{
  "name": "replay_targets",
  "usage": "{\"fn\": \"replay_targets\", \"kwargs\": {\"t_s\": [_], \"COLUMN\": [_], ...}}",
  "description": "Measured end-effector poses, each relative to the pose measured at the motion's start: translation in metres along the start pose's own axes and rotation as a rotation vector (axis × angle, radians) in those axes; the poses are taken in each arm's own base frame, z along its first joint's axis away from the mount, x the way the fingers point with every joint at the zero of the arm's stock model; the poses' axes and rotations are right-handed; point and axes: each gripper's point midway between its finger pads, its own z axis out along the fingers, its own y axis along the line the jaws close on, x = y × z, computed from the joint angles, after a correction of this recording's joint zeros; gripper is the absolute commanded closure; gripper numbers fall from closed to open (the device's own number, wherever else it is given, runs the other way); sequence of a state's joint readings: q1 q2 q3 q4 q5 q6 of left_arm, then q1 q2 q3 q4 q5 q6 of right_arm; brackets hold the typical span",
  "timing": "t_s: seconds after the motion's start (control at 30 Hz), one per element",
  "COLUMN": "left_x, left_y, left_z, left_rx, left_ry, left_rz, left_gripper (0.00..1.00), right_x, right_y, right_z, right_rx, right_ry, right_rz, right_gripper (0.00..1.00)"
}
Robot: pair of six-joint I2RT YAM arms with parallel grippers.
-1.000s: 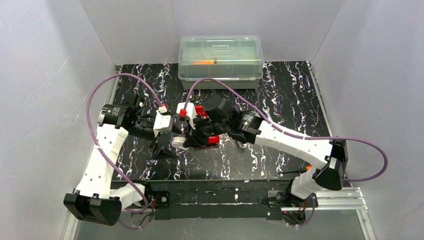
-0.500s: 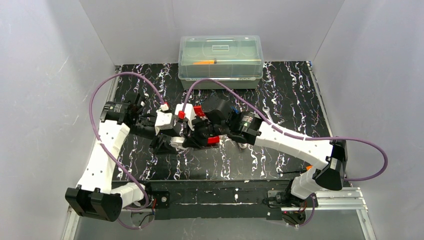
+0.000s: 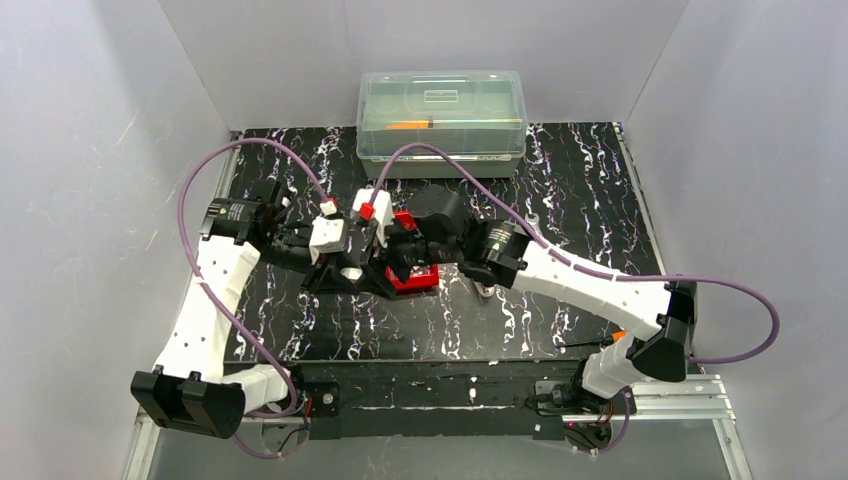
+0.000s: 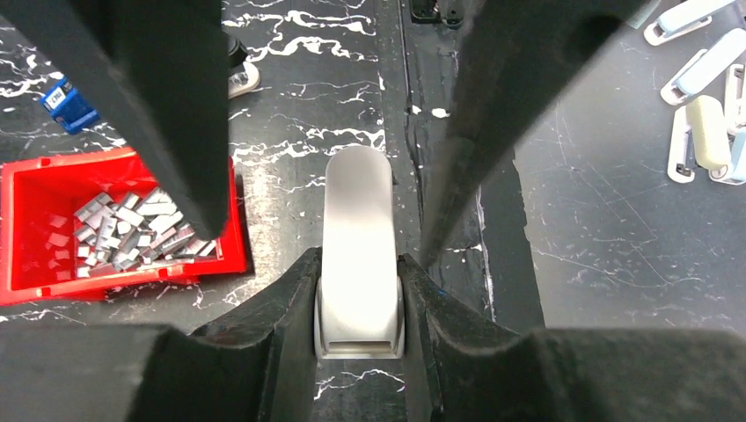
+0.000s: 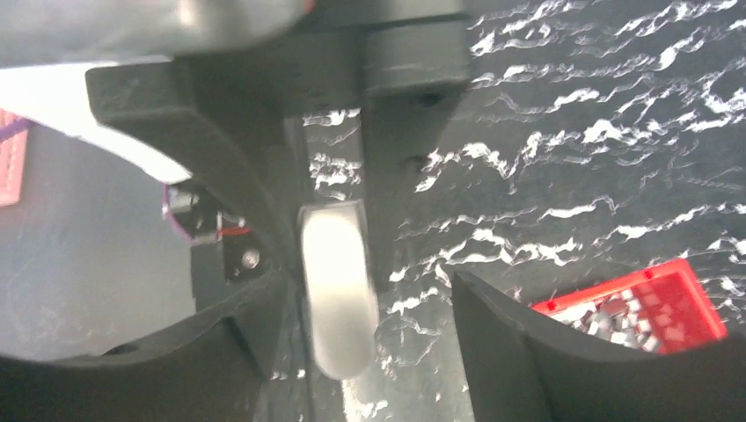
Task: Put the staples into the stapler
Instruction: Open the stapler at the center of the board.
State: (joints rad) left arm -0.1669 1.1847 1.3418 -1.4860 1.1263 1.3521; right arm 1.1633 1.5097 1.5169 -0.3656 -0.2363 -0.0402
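Observation:
The stapler [image 4: 359, 255] is a pale grey, rounded bar; it also shows as a small light patch [image 3: 352, 272] where the two arms meet. My left gripper [image 4: 359, 268] is shut on its sides, both fingers pressed against it. My right gripper [image 5: 369, 303] stands open around the same stapler [image 5: 339, 290], which lies close to one finger with a clear gap to the other. Its black fingers [image 4: 167, 105] straddle the stapler in the left wrist view. The staples [image 4: 132, 233] are several silvery strips heaped in a red tray [image 4: 35, 171], just beside the stapler.
The red tray [image 3: 413, 280] sits under my right gripper on the black marbled mat. A clear lidded box [image 3: 441, 120] stands at the back edge. A small blue item [image 4: 66, 101] lies near the tray. Pastel clips [image 4: 704, 114] lie on a grey surface beyond the mat.
My left gripper has closed onto the stapler. My right gripper has opened and let go of it. Both grippers shifted slightly toward the back, uncovering the red tray.

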Motion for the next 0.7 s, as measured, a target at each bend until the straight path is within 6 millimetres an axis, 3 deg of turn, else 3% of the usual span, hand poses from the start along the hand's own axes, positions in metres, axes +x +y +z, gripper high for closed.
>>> {"fn": "replay_targets", "kwargs": {"t_s": [0.07,0.17,0.37,0.5,0.7], "left_x": [-0.003,-0.012,-0.039,-0.06,-0.08], "left_y": [0.001,0.008,0.011,0.013,0.024], "left_z": [0.0,-0.002,-0.009,-0.014,-0.019], "left_rx": [-0.011,-0.052,-0.125,-0.169,-0.207], "left_ry": [-0.011,-0.033,-0.098,-0.151,-0.2], "left_rz": [0.012,0.078,0.2,0.284,0.345], "left_gripper": [1.0,1.0,1.0,1.0,1.0], "right_x": [-0.007,-0.012,-0.025,-0.028,-0.044], "right_y": [-0.008,-0.032,-0.093,-0.1,-0.087], "right_z": [-0.003,-0.025,-0.07,-0.079,-0.078], "right_rx": [0.025,0.038,0.091,0.026,-0.123], "right_ry": [-0.044,-0.132,-0.318,-0.383,-0.449], "right_rz": [0.045,0.181,0.404,0.52,0.619], "right_gripper": [0.19,0.18,0.21,0.25,0.3]}}
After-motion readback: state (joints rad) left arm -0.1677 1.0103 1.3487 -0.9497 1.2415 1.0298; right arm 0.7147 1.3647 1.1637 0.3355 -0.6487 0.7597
